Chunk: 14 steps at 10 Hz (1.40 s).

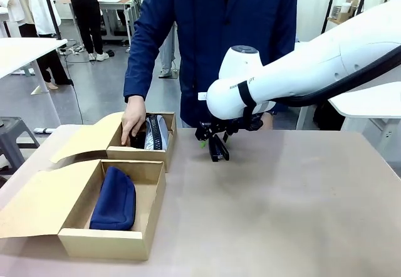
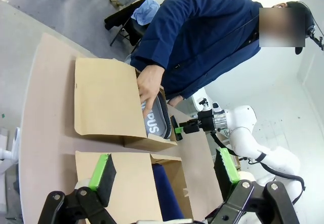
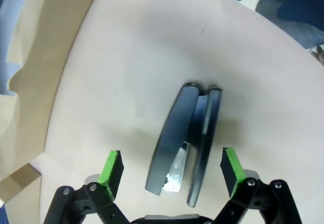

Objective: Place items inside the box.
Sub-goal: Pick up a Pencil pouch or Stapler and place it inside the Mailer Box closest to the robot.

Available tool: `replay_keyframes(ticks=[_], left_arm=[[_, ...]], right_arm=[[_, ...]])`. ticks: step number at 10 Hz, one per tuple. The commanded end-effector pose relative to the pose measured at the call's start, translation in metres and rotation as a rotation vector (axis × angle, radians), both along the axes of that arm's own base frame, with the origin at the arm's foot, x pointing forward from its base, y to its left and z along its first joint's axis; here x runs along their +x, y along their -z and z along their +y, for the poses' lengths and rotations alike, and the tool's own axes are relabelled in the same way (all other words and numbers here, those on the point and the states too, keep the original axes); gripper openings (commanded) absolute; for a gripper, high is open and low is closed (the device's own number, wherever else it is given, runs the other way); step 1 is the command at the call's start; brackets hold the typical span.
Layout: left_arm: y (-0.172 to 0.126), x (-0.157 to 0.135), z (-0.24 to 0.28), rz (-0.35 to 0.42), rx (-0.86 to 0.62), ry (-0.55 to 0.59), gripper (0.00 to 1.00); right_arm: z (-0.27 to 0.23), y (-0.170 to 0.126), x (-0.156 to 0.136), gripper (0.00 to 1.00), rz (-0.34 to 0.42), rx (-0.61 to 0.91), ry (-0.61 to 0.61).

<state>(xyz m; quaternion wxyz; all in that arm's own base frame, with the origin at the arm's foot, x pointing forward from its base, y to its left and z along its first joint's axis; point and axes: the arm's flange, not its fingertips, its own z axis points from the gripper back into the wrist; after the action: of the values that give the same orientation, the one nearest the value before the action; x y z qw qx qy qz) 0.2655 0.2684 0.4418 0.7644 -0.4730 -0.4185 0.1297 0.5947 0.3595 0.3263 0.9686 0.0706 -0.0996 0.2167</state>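
Note:
A black stapler (image 3: pixel 185 143) lies on its side on the table between the fingers of my open right gripper (image 3: pixel 171 167), which hovers just above it near the table's far edge. A navy blue pouch (image 1: pixel 113 207) lies in the near cardboard box (image 1: pixel 150 211). My left gripper (image 2: pixel 164 169) is open, nothing between its pads. A person's hand (image 1: pixel 133 123) reaches into the far box (image 1: pixel 170 140), beside a dark printed pouch (image 1: pixel 155 133).
Both boxes have their lids folded open to the left (image 1: pixel 37 205). The person stands at the far edge behind the far box. The table's right half is bare brown surface (image 1: pixel 301 202).

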Motion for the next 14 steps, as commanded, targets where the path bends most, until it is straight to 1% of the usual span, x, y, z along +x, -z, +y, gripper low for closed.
replay_keyframes(ticks=[1, 2, 4, 5, 6, 7, 8, 10, 12, 13, 14], left_arm=[[0.0, -0.001, -0.001, -0.033, -0.003, 0.0, 1.0], [0.0, -0.001, -0.001, -0.033, -0.003, 0.0, 1.0], [0.0, -0.001, -0.001, -0.033, -0.003, 0.0, 1.0], [0.0, -0.001, -0.001, -0.033, -0.003, 0.0, 1.0], [0.0, -0.001, -0.001, -0.033, -0.003, 0.0, 1.0], [0.0, -0.001, -0.001, -0.033, -0.003, 0.0, 1.0], [0.0, -0.001, -0.001, -0.033, -0.003, 0.0, 1.0], [0.0, -0.001, -0.001, -0.033, -0.003, 0.0, 1.0], [0.0, -0.001, -0.001, -0.033, -0.003, 0.0, 1.0], [0.0, -0.001, -0.001, -0.033, -0.003, 0.0, 1.0], [0.0, -0.001, -0.001, -0.033, -0.003, 0.0, 1.0]], right_arm=[[0.006, -0.005, -0.003, 1.0, -0.026, -0.056, 0.032], [0.004, -0.007, -0.003, 1.0, -0.023, -0.063, 0.03], [0.005, -0.003, -0.001, 1.0, -0.01, -0.064, 0.037], [0.005, -0.001, 0.002, 1.0, -0.001, -0.071, 0.064], [0.006, -0.001, 0.003, 1.0, 0.014, -0.055, 0.097], [0.009, 0.002, 0.004, 1.0, 0.058, -0.024, 0.183], [0.012, 0.003, 0.005, 1.0, 0.08, -0.008, 0.236], [0.012, 0.012, 0.014, 1.0, 0.085, -0.035, 0.274], [0.007, 0.024, 0.018, 1.0, 0.103, -0.069, 0.275], [0.006, 0.025, 0.016, 1.0, 0.098, -0.096, 0.262], [0.006, 0.026, 0.012, 0.92, 0.111, -0.106, 0.201]])
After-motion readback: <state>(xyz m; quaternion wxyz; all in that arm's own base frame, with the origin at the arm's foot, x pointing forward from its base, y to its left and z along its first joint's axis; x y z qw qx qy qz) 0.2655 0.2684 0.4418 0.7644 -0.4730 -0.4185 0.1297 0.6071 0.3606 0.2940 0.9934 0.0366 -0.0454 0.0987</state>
